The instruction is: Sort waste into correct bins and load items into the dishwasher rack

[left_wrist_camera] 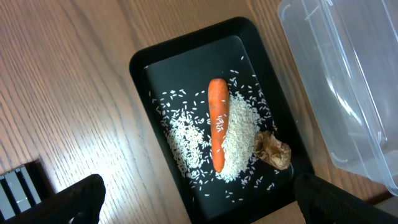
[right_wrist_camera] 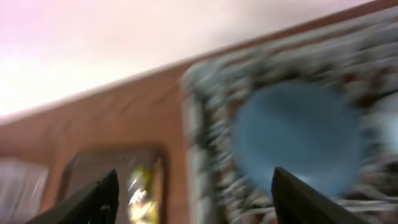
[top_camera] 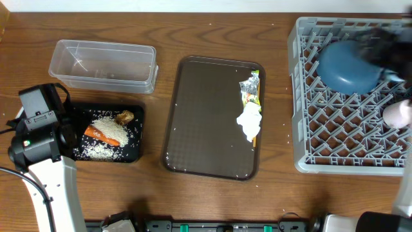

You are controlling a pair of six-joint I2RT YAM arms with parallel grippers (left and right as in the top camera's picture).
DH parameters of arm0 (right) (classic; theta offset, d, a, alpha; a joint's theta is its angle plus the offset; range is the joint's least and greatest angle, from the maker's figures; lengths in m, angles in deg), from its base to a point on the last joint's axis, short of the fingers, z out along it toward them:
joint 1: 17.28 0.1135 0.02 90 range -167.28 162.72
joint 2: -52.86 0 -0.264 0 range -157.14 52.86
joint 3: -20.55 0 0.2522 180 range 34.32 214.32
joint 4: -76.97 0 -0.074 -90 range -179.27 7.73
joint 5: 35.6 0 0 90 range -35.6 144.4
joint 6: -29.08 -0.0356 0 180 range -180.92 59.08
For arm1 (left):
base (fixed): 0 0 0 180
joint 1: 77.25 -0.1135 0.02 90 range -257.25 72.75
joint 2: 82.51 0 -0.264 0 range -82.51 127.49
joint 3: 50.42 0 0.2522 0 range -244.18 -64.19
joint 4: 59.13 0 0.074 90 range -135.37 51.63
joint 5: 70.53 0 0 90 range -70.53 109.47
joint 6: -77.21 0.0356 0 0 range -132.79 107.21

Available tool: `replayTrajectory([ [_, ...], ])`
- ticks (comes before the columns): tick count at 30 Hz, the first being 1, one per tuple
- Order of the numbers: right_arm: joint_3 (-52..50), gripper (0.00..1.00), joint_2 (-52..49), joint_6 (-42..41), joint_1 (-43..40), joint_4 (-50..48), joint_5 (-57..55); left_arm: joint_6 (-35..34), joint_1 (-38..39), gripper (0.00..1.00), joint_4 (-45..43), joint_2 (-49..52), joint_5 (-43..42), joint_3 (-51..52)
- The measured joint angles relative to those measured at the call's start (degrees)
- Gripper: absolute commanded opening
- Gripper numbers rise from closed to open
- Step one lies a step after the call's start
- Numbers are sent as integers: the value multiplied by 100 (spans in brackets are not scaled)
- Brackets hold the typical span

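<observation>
The black tray [top_camera: 136,153] holds the orange carrot [top_camera: 103,135], white rice [top_camera: 96,149] and the brown lump [top_camera: 124,116]. In the left wrist view they show as the carrot [left_wrist_camera: 217,121], rice [left_wrist_camera: 239,134] and lump [left_wrist_camera: 272,149]. My left gripper [left_wrist_camera: 199,202] is open above the tray's near end. The clear tub [top_camera: 103,64] is empty. The wrapper [top_camera: 251,86] and napkin [top_camera: 249,121] lie on the brown serving tray [top_camera: 206,116], over the chopsticks [top_camera: 255,137]. The blue dish [top_camera: 347,67] sits in the grey rack [top_camera: 302,96]. My right gripper [right_wrist_camera: 196,196] is open, blurred, above the rack.
A pale round thing [top_camera: 398,114] shows blurred at the rack's right edge; I cannot tell what it is. The right arm [top_camera: 386,42] is a dark blur over the rack's far right. Bare wood lies between the trays and along the front edge.
</observation>
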Motion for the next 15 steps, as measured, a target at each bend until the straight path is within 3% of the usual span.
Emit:
replayTrajectory([
  [2,-2,99,-120,-59,516,103,-160,0,0,98,2,0,-2,0],
  [8,-2,99,-640,-55,1716,-66,-944,0,0,98,2,0,-2,0],
  [15,-4,99,-835,-389,1624,-221,-1565,0,0,98,2,0,-2,-2],
])
